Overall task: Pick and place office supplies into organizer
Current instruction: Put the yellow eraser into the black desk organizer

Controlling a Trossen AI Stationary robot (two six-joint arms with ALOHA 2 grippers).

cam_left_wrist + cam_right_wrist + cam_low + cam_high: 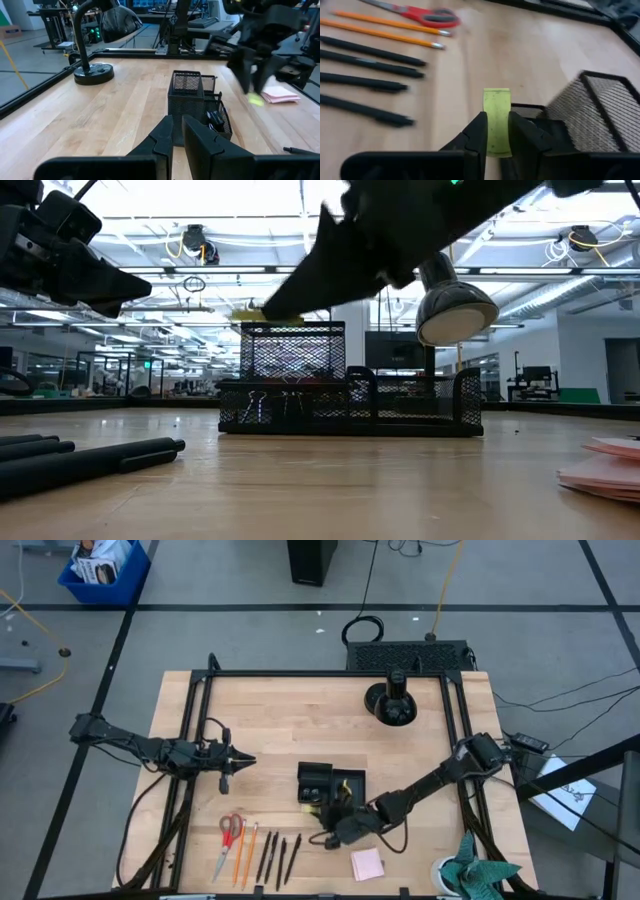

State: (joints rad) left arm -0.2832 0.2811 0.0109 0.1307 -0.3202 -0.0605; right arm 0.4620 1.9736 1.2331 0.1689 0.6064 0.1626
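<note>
- Behind the wooden table (300, 710), seen at table height: a long lit workshop hall with benches and ceiling lamps.
- Right gripper (496, 131) over the table's near middle, just beside the near edge of the mesh organizer (330, 784), fingers nipped narrowly on a small yellow-green piece (496, 120).
- Piece upright between the two fingers, its top sticking out past the tips; bottom end in view between the fingers.
- Organizer just ahead of and below that gripper, tall mesh bin at one end, low tray beside it with dark clips (216, 119) already inside.
- Risk one, as a judgement: thin grip on a light piece, so a quick swing or a knock on the mesh rim could twist it loose onto the wood.
- Risk two: release too soon, short of the wall, and down onto the table beside the tray instead of in it.
- Risk three: fingers snagged on the wire wall, organizer shoved along the table.
- Left gripper (240, 759) parked well to the left, fingers nearly together, nothing held.
- Yet to go in, lined up at the near edge: red-handled scissors (229, 836), orange pencils (245, 852), dark pens (278, 858), pink sticky-note pad (367, 863).
</note>
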